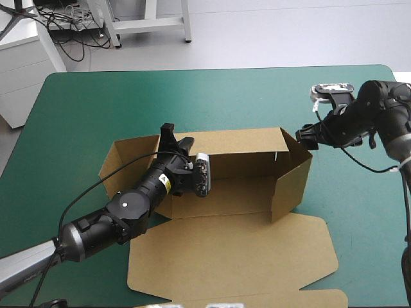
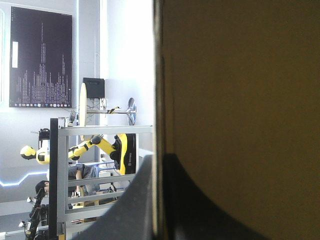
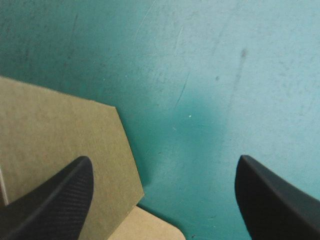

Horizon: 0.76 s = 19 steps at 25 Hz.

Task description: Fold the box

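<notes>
The box (image 1: pixel 237 192) stands central on the desk (image 1: pixel 77 109), far and right walls up. The left jaws clamp the far wall; the right jaws stand apart by the right flap. Unheld, that flap may spring outward, or a left tug may drag the box.

I'm seeing matt brown board on the box (image 1: pixel 237 199); under my right gripper (image 3: pixel 164 159), a scuffed, matt teal-green cover (image 3: pixel 225 75); fingers (image 3: pixel 55 200) finely woven-textured black.
</notes>
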Motion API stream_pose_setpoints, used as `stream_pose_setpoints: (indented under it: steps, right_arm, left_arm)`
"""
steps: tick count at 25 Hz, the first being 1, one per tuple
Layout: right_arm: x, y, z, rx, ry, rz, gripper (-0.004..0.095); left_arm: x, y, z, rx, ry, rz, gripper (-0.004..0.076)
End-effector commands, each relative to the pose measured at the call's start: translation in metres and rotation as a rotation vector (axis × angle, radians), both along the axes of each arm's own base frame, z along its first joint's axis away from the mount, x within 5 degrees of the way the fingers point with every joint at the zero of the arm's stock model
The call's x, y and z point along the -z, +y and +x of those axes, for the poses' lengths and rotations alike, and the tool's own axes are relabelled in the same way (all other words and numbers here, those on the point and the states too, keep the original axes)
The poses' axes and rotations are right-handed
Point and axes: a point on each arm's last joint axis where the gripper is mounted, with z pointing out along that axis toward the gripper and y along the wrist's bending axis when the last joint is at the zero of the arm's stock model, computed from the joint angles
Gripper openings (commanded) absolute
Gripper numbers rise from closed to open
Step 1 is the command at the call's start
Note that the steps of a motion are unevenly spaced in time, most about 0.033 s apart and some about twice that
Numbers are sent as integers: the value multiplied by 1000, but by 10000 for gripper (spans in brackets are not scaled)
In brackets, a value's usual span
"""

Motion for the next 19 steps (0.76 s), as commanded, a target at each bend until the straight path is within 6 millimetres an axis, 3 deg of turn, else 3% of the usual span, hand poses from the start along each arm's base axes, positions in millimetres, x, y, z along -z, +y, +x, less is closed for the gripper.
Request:
stream_pose_setpoints:
  steps: [1,6,12,19]
  right_arm:
    - [-19,0,-21,-30,-140,52,710]
    - [-14,2,-46,-100,-262,60,710]
    - [10,7,-71,-219,-363,83,710]
    - [25,12,-83,-325,-318,99,710]
  left_arm:
    - [-20,3,-3,-5,-59,-39,-10]
    - [-20,3,-3,-3,-59,-39,-10]
    - [-20,0,-5,31,-55,-42,-10]
    - [-20,0,-5,40,-68,-17,-10]
